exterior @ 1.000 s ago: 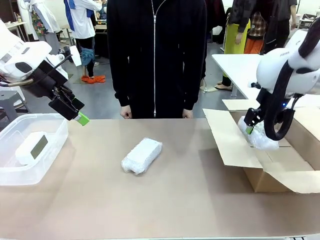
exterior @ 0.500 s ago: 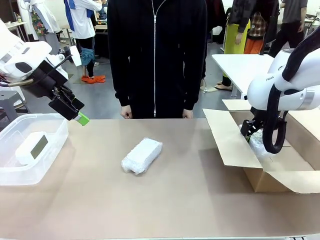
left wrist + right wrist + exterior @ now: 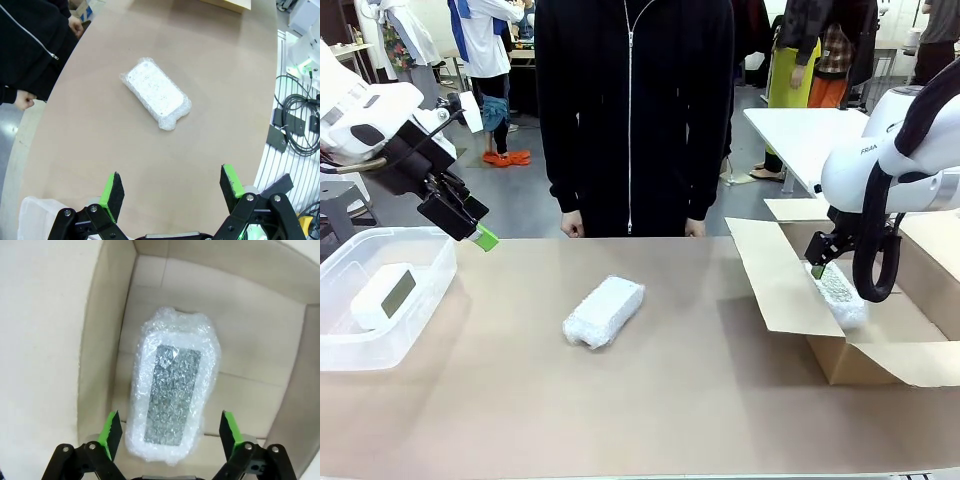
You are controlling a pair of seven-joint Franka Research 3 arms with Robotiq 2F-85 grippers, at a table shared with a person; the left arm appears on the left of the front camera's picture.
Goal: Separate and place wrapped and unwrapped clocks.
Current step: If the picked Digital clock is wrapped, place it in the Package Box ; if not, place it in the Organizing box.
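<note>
**Desk:** Where did the right gripper (image 3: 170, 429) stand?
**Photographer:** Directly above one wrapped clock (image 3: 172, 390) lying flat in the cardboard box (image 3: 782, 292), its jaws spread wide and empty.
**Desk:** And the other wrapped clock (image 3: 605, 311)?
**Photographer:** Mid-table, its long axis slanting from near left to far right. The left gripper (image 3: 171, 184), also fully spread and holding nothing, seemed the nearer one, hovering over the table just beside the clear bin (image 3: 350, 352) that held the bare clock (image 3: 385, 295)

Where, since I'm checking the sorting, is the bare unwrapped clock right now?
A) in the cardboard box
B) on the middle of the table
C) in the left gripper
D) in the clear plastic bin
D: the bare clock lies inside the clear plastic bin, grey display facing up.
</note>
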